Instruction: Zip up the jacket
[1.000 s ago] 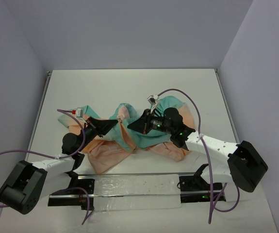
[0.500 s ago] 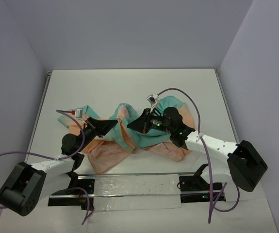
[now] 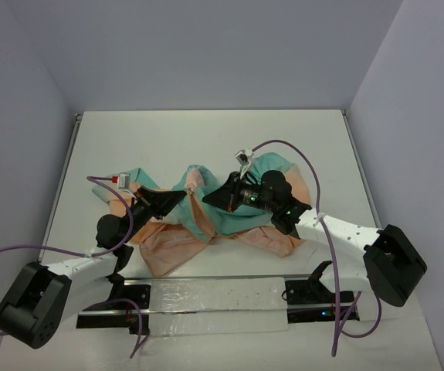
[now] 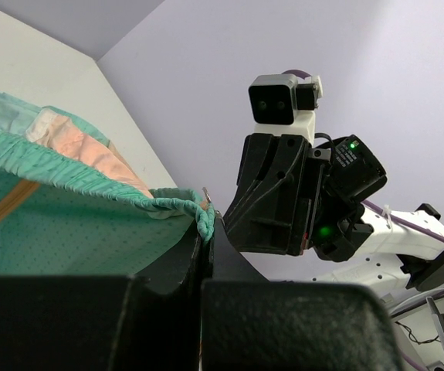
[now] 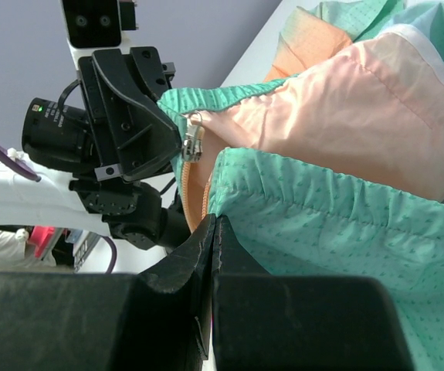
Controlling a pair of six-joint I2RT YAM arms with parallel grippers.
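The left gripper [image 4: 206, 228] is clamped closed on the teal hem of the jacket [image 3: 177, 246]. The right gripper [image 5: 214, 224] pinches another teal edge, fingers together.

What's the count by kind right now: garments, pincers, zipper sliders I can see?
Garments: 1, the jacket
Pincers: 2, the left pincer and the right pincer, each closed on the jacket's teal hem
Zipper sliders in view: 1, the zipper slider
Total: 4

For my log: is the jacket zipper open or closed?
Open: the slider hangs on one jacket hem, at the left tool; the right tool holds the other hem apart.
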